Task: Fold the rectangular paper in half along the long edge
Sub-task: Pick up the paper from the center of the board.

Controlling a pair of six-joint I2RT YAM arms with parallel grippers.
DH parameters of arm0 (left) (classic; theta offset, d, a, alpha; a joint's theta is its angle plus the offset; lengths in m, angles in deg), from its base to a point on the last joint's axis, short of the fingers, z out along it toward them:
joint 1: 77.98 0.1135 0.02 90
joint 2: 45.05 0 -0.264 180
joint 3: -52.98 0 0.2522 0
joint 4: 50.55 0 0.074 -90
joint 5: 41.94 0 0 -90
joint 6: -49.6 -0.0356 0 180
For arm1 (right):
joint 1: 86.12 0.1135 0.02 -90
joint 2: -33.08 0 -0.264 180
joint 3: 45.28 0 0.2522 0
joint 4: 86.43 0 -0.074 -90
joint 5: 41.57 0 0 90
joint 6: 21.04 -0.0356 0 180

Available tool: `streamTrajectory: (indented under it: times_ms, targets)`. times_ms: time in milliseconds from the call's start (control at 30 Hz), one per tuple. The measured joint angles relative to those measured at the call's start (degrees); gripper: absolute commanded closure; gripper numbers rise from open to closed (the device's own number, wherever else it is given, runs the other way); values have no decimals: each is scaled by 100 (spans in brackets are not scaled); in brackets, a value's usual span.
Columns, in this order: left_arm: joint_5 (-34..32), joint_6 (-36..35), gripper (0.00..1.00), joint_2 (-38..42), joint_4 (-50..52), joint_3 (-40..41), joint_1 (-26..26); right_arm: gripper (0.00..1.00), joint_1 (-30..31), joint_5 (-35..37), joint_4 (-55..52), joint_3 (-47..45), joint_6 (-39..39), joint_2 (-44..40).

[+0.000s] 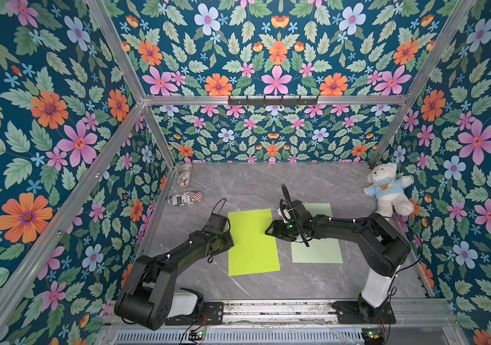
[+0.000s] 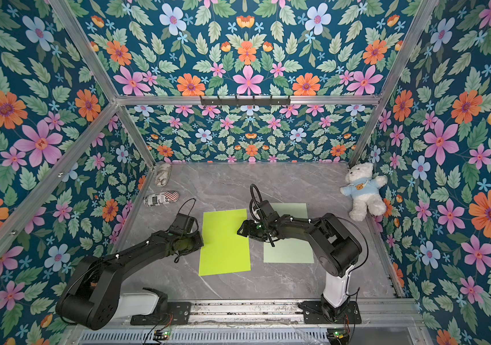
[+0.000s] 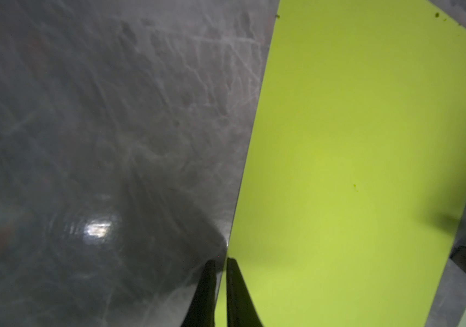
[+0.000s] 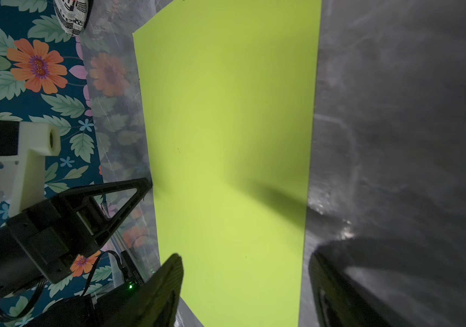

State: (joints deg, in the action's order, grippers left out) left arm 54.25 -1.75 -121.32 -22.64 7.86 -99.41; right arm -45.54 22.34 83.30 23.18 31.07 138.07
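On the gray marble table [image 1: 268, 185], the lime-green paper [image 1: 251, 242] is lying flat. The left gripper [image 3: 221, 262] is sitting pinched together at one long edge; the right gripper [image 4: 246, 256] is gaping wide.

The lime paper [image 2: 224, 248] lies flat between the left claw [image 2: 198, 240] and right claw [image 2: 240, 230].

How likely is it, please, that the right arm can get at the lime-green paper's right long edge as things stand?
Probably yes. The right gripper is open and sits at that edge of the lime-green paper, one finger over the sheet, one over the table; nothing visible blocks it.
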Motion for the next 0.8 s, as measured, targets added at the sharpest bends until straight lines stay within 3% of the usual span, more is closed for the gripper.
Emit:
streamTrajectory:
  times_ms: [800]
  targets:
    - [129, -164, 86, -221, -713, 133, 2, 25, 31, -251, 417, 17, 20, 214]
